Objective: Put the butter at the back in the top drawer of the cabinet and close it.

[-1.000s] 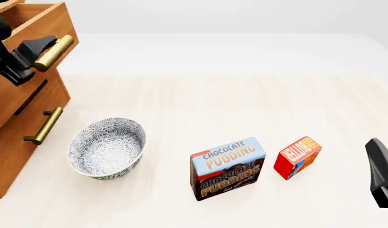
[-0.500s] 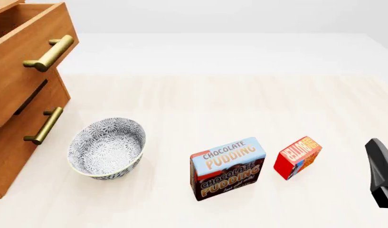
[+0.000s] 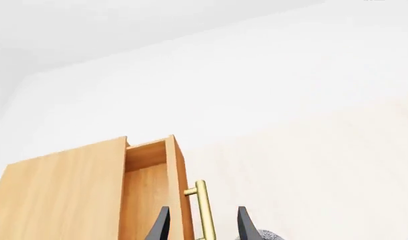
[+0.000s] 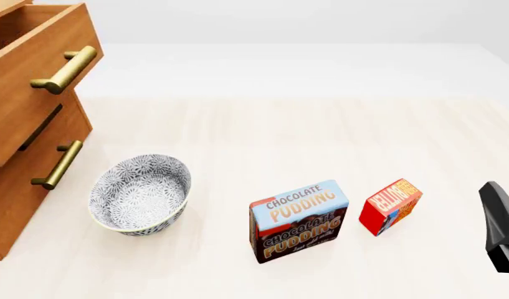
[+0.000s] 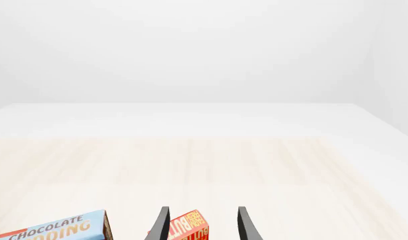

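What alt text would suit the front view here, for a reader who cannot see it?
A small red butter box stands on a pale table right of a chocolate pudding box, with a patterned bowl further left. At far left, the cabinet has its top drawer pulled open; the right gripper shows at the right edge.

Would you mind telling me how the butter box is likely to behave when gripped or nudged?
The butter looks like a stiff, flat-sided carton, so it probably grips firmly. It seems small and light, so a nudge would likely slide or tip it rather than roll it.
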Robot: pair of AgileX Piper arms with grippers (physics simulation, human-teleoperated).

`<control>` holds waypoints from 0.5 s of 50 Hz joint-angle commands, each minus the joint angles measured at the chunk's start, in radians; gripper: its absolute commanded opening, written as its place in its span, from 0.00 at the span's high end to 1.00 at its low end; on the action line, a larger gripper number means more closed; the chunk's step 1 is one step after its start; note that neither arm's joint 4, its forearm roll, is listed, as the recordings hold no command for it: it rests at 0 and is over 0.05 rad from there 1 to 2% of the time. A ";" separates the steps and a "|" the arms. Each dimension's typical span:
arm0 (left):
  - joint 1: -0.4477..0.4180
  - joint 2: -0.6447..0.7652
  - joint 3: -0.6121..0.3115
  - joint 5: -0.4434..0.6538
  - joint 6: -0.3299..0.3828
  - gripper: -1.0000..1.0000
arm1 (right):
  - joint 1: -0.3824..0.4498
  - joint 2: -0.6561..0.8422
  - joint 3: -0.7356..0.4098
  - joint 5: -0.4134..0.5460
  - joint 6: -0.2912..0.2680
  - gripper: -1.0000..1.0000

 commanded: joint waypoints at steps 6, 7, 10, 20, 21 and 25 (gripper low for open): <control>0.080 0.034 -0.003 0.024 -0.079 0.00 | 0.000 0.000 0.000 0.000 0.000 0.00; 0.084 0.034 -0.001 0.023 -0.076 0.00 | 0.000 0.000 0.000 0.000 0.000 0.00; 0.091 0.041 -0.002 0.025 -0.083 0.00 | 0.000 0.000 0.000 0.000 0.000 0.00; 0.100 0.064 0.031 0.003 -0.078 0.00 | 0.000 0.000 0.000 0.000 0.000 0.00; 0.100 0.064 0.031 0.003 -0.078 0.00 | 0.000 0.000 0.000 0.000 0.000 0.00; 0.099 0.071 0.027 0.005 -0.085 0.00 | 0.000 0.000 0.000 0.000 0.000 0.00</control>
